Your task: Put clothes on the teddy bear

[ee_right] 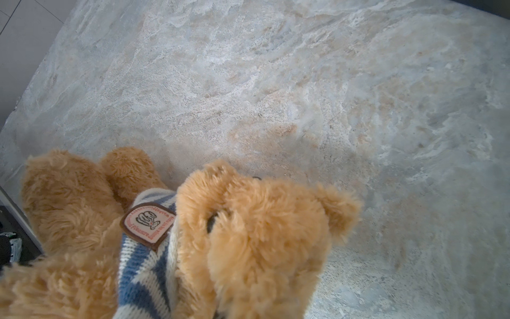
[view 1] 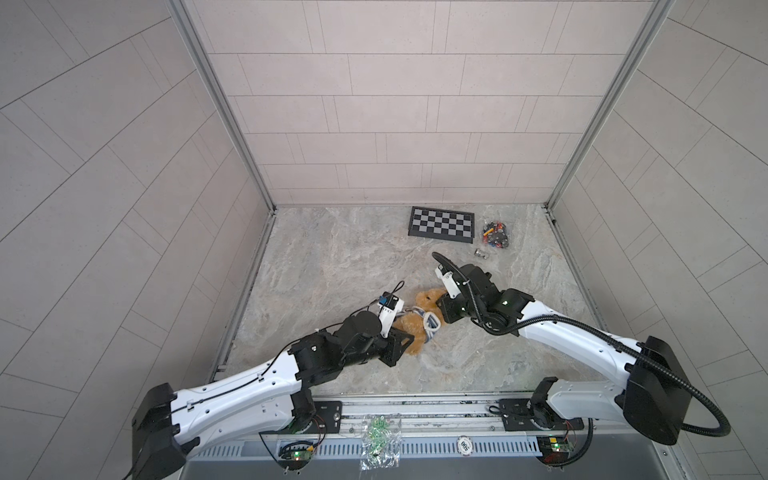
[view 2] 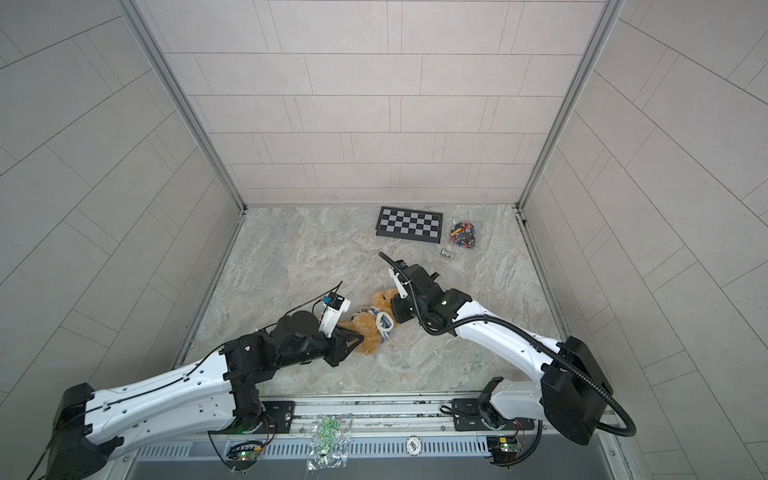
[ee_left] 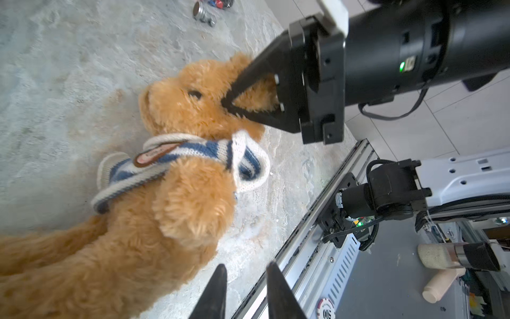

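Note:
The golden-brown teddy bear lies on its side mid-table, head toward the far side. A blue-and-white striped sweater sits bunched around its neck and upper chest, badge showing. My right gripper is shut, its tips pinching the fur of the bear's head; in the right wrist view the head hides its fingers. My left gripper is open beside the bear's lower body, with bare table between its fingers.
A chessboard, a bag of small parts and a small metal piece lie at the back right. The metal rail runs along the front edge, with a poker chip and a plastic bag beyond it.

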Available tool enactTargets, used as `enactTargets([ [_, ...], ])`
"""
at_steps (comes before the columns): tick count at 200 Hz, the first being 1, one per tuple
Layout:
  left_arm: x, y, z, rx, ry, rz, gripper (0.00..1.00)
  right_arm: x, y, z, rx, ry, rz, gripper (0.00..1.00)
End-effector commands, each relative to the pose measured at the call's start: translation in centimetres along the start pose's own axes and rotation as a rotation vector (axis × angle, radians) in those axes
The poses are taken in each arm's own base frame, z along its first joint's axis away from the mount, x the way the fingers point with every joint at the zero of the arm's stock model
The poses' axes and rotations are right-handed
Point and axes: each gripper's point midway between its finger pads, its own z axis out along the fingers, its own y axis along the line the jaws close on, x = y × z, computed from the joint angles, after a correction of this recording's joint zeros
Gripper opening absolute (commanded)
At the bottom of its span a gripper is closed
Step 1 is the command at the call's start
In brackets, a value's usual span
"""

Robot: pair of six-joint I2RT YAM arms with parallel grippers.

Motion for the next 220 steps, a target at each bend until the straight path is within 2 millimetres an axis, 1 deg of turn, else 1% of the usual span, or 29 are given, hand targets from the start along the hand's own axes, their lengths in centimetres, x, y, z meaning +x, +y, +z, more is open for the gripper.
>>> enactTargets([
  [1,-0.8,-0.1,1.3,-0.012,-0.047,-0.035,0.27,-1.5,0.1,-0.7,0.006,-0.048,0.043,0.00],
  [13,-1.0,-0.3,2.2,-0.014,-0.044,-0.041,0.27,-1.6,0.3,-0.8,-0.004,-0.054,0.052,0.00],
  [40,-1.0,0.4,4.3,-0.060,-0.033,-0.064,0.25,-1.7,0.3,-1.2,-0.007,-0.066,0.060,0.00],
  [75,-1.6,0.7,5.7,-0.086,-0.059,-0.077,0.24,-1.6,0.2,-1.7,-0.006,-0.076,0.066,0.00],
  [105,-2.5,0.2,6.8,-0.079,-0.074,-0.080,0.23,-1.7,0.4,-1.8,-0.016,-0.082,0.074,0.00],
  [122,-2.9,0.1,7.1,-0.084,-0.086,-0.087,0.24,-1.5,0.4,-1.9,-0.017,-0.080,0.076,0.00],
  [143,-3.2,0.4,7.3,-0.102,-0.102,-0.097,0.28,-1.5,0.3,-2.0,-0.019,-0.087,0.083,0.00],
  [162,-3.4,0.2,7.7,-0.099,-0.102,-0.097,0.28,-1.5,0.3,-2.1,-0.022,-0.091,0.083,0.00],
  [186,-3.3,1.1,7.8,-0.147,-0.109,-0.111,0.29,-1.4,0.3,-2.3,-0.020,-0.095,0.086,0.00],
  [206,-3.5,1.8,7.9,-0.182,-0.125,-0.122,0.26,-1.4,0.2,-2.4,-0.019,-0.099,0.086,0.00],
  [220,-3.6,1.9,8.0,-0.187,-0.132,-0.123,0.19,-1.4,0.2,-2.5,-0.020,-0.101,0.087,0.00],
])
